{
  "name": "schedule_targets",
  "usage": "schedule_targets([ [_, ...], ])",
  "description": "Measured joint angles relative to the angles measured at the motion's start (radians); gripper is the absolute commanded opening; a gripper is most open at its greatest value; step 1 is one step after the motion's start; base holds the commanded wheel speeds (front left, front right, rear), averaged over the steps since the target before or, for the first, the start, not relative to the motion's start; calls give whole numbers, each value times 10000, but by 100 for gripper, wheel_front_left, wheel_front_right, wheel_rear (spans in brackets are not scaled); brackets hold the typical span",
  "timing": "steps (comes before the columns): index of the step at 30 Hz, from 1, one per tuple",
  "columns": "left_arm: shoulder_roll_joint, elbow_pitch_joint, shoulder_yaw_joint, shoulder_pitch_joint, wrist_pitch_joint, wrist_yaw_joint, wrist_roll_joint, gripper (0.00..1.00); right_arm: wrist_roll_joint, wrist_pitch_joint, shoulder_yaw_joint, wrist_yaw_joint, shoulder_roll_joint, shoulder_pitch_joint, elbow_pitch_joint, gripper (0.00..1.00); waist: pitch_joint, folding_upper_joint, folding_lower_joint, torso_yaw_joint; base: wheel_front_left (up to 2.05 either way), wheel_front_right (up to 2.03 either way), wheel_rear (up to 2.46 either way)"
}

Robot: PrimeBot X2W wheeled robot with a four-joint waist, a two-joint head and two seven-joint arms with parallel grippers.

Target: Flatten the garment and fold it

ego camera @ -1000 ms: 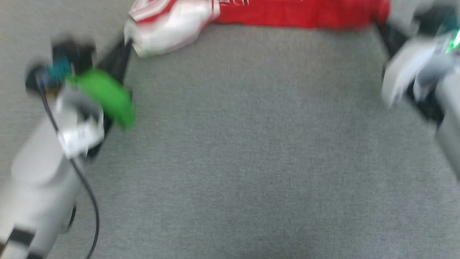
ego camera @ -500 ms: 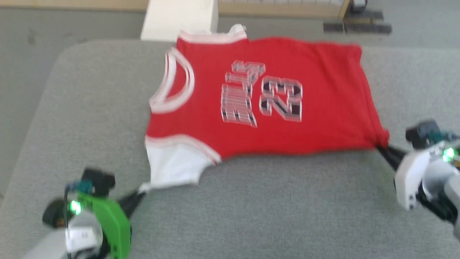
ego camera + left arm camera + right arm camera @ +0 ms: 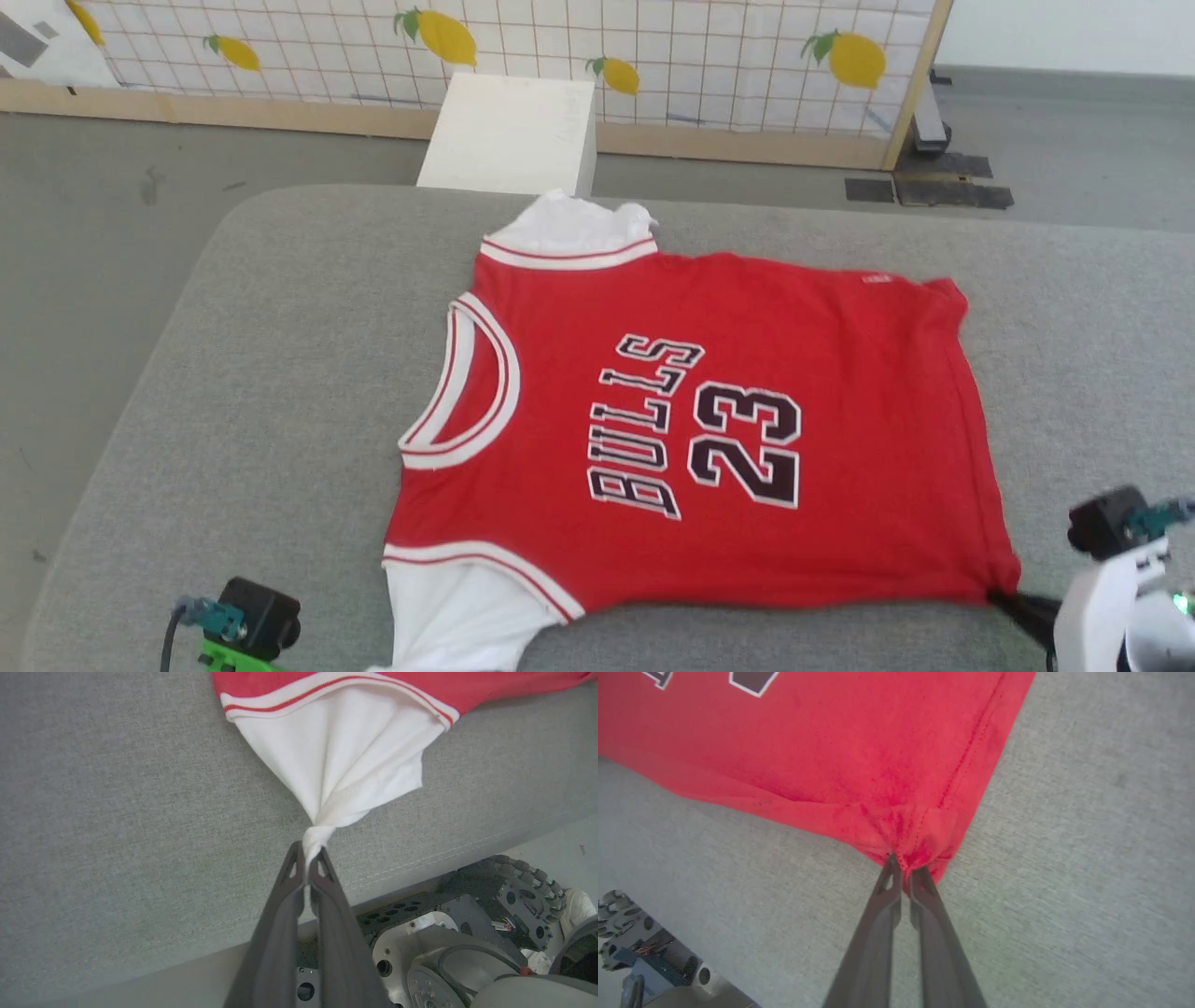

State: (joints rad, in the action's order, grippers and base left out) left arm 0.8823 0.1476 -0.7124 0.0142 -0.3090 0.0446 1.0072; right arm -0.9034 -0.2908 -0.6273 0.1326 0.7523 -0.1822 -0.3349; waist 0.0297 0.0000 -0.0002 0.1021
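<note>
Left tool [image 3: 306,856]: clenched on the tip of the white sleeve [image 3: 341,756], which fans out ahead of its fingers.
Right tool [image 3: 903,863]: clenched on the red hem corner [image 3: 920,835], the cloth puckered at its tips.
Surface [image 3: 280,373]: grey and padded, under both tools.
Garment [image 3: 691,420]: face up, ahead of and between the tools.
Change: the head camera has lifted. Both pinches are unchanged. The cloth now looks drawn flat, so folding seems near.
Hidden: the far sleeve [image 3: 569,224] is bunched, and the near sleeve's tip runs off the head view's bottom edge.
</note>
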Motion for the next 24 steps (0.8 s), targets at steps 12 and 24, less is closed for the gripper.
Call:
schedule_targets([
  [12, -366, 479, 825, -596, 1885, 100, -704, 0, -144, -393, 2165, -4, -305, 986, 1670, 0, 345, 0, 1, -44, 0, 0, 0],
  [24, -1685, -750, 1160, -3202, 2928, -161, -1758, 0, 623, -1296, 3327, -4, -863, 201, 2336, 0, 1407, 0, 1, -252, 0, 0, 0],
])
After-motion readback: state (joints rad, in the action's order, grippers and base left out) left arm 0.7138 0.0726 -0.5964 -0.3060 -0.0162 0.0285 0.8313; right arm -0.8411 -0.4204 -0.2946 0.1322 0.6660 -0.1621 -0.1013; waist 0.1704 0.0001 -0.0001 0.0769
